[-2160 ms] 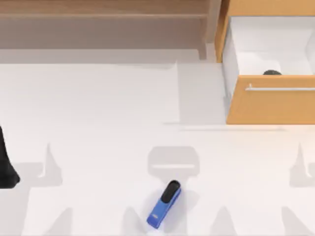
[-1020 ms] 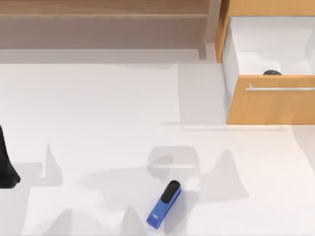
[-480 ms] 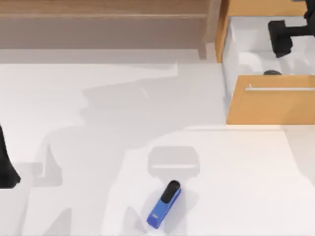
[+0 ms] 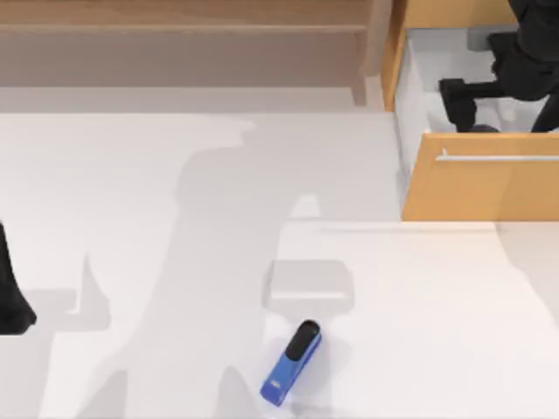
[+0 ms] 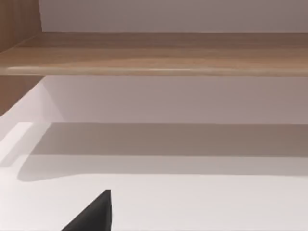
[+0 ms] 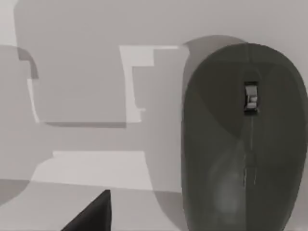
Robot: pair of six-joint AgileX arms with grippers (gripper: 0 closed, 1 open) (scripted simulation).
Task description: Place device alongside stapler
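Observation:
The stapler (image 4: 291, 363), blue with a black top arm, lies at an angle near the table's front edge, a little left of the middle. The device (image 4: 483, 129) sits inside the open wooden drawer (image 4: 480, 188) at the back right; only a dark sliver of it shows above the drawer front. Seen up close in the right wrist view, the device (image 6: 245, 139) is a dark rounded mouse with a scroll wheel on the drawer's pale floor. My right gripper (image 4: 458, 105) hangs over the drawer, just left of and above the device. My left gripper (image 4: 10, 301) is parked at the table's left edge.
A long wooden shelf (image 4: 183, 26) runs along the back of the table, and also shows in the left wrist view as shelf (image 5: 154, 53). The drawer's metal handle (image 4: 498, 158) faces the front. The arm casts a broad shadow over the white table (image 4: 131, 192).
My right arm came in from the back right and moved left and down over the open drawer. Its shadow swept across the table. Stapler, device and left arm stayed put.

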